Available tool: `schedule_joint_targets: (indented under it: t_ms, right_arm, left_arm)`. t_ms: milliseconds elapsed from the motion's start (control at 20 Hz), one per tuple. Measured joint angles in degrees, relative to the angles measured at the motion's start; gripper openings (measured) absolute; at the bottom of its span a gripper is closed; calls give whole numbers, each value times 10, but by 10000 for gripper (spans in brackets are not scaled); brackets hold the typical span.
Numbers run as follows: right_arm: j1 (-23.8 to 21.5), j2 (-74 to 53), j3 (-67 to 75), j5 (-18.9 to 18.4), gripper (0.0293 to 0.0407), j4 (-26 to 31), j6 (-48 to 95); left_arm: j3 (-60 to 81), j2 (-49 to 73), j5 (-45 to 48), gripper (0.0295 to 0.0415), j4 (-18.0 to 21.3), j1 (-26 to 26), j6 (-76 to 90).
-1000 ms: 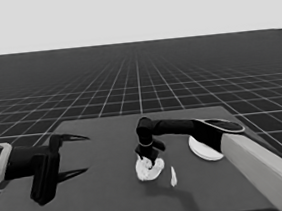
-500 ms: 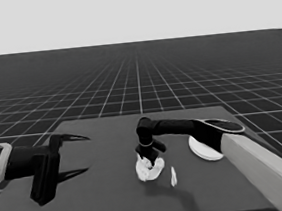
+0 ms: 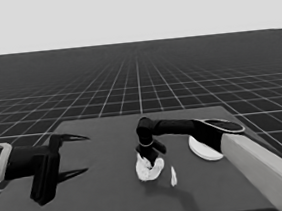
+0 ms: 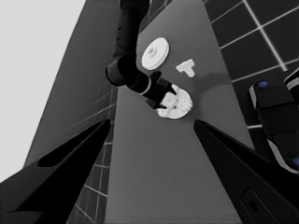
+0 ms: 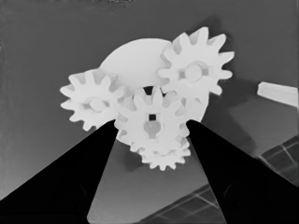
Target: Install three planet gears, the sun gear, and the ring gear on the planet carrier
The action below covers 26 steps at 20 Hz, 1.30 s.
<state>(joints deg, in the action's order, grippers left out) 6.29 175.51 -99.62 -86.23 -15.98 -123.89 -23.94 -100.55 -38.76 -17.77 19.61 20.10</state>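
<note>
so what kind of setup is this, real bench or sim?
Looks like a simulated assembly bench: a bare dark table on an endless grid floor, white gears stacked on the smaller round part, the right gripper over them, and the left gripper parked at the table's left end.

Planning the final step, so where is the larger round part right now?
In the head view the larger round part lies on the table's right side, beside the right arm, right of the thin white piece.

You're not getting any readable text here: no labels, brands, numbers or signs are showing on the white parts, the bench, the arms or the floor grid.
</note>
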Motion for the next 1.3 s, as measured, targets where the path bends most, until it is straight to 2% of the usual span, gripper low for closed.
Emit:
schedule_joint_targets:
  t_ms: [1000, 1100, 1150, 1300]
  right_arm:
    - [0, 0, 0, 0, 309, 0, -120]
    - [0, 0, 0, 0, 369, 0, -126]
    - [0, 0, 0, 0, 380, 0, -127]
    - [0, 0, 0, 0, 384, 0, -128]
  left_arm:
    - [0, 0, 0, 385, 0, 0, 0]
    - [0, 0, 0, 385, 0, 0, 0]
    - [0, 0, 0, 385, 0, 0, 0]
    - [0, 0, 0, 385, 0, 0, 0]
